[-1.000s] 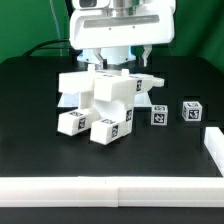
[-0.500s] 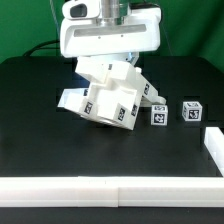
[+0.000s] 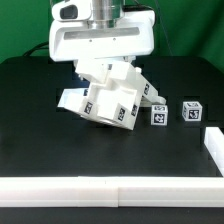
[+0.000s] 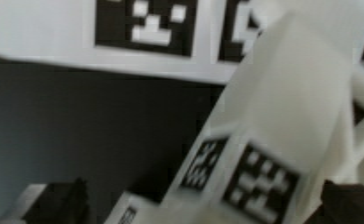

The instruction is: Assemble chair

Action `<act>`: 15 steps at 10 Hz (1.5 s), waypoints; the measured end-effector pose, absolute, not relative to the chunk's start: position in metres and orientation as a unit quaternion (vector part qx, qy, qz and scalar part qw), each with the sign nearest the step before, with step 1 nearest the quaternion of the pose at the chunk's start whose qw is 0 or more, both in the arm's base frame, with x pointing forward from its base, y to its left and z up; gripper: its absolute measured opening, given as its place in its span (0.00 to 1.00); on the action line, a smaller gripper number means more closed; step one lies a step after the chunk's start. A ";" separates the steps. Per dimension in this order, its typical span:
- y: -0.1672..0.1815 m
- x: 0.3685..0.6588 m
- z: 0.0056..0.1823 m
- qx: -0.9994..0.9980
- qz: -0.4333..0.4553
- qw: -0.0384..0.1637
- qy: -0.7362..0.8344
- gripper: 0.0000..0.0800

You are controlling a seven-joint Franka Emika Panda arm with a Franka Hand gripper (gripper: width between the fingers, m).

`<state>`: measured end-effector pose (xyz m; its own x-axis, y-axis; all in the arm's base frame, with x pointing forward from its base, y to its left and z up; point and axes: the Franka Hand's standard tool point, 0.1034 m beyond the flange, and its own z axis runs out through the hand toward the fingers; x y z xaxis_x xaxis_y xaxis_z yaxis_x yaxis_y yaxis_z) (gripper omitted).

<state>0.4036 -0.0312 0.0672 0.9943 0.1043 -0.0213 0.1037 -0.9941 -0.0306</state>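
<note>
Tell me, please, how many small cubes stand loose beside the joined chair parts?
2. One cube sits beside the joined chair parts, on the exterior view's right; the other cube farther right. More may hide behind.

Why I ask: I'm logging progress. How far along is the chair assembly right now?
Done: several blocks are joined into one cluster. In hand: the pincer appears to grip that cluster, which sits tilted on the table. Left: two small cubes lie apart from it at the exterior view's right, unattached, so the chair is not finished.
</note>
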 end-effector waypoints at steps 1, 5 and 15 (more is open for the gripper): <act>-0.036 0.416 0.069 -0.998 0.010 0.015 -0.056 0.81; -0.051 0.433 0.068 -0.998 -0.002 0.009 -0.064 0.81; -0.069 0.534 0.075 -0.996 0.004 0.009 -0.087 0.81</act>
<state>0.5344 -0.0686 0.0752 0.9847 0.1744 -0.0064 0.1742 -0.9845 -0.0179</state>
